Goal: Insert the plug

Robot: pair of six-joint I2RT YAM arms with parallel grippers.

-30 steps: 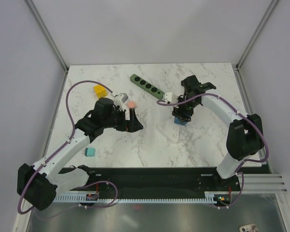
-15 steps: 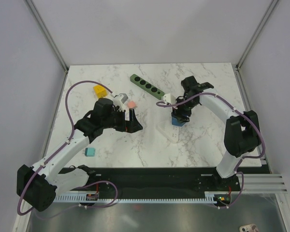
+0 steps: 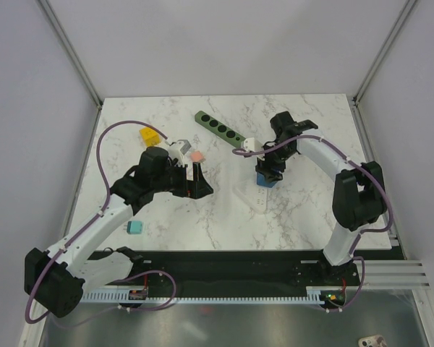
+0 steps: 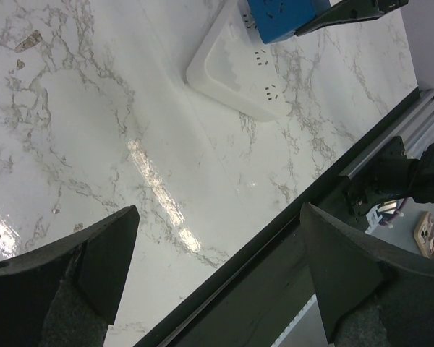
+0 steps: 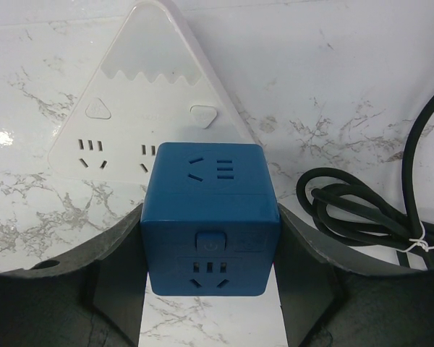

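My right gripper [image 3: 267, 173] is shut on a blue cube plug adapter [image 3: 266, 178], one finger on each side of it [image 5: 210, 217]. The cube hangs by the back right corner of a white triangular power strip [image 5: 130, 108], which lies flat on the marble [image 3: 254, 196]. I cannot tell if cube and strip touch. My left gripper [image 3: 200, 181] is open and empty, above bare marble left of the strip. In the left wrist view its jaws stand wide apart [image 4: 220, 275], with the strip [image 4: 235, 69] and the cube [image 4: 282, 14] far ahead.
A green multi-socket strip [image 3: 218, 130] lies at the back, its black cable coiled beside the cube [image 5: 362, 210]. A pink piece [image 3: 196, 155], a yellow block [image 3: 149, 136] and a teal block [image 3: 134, 227] lie around. The black front rail [image 4: 275, 253] is near.
My right gripper has shifted slightly left and back with the blue cube in it. The left arm has hardly moved.
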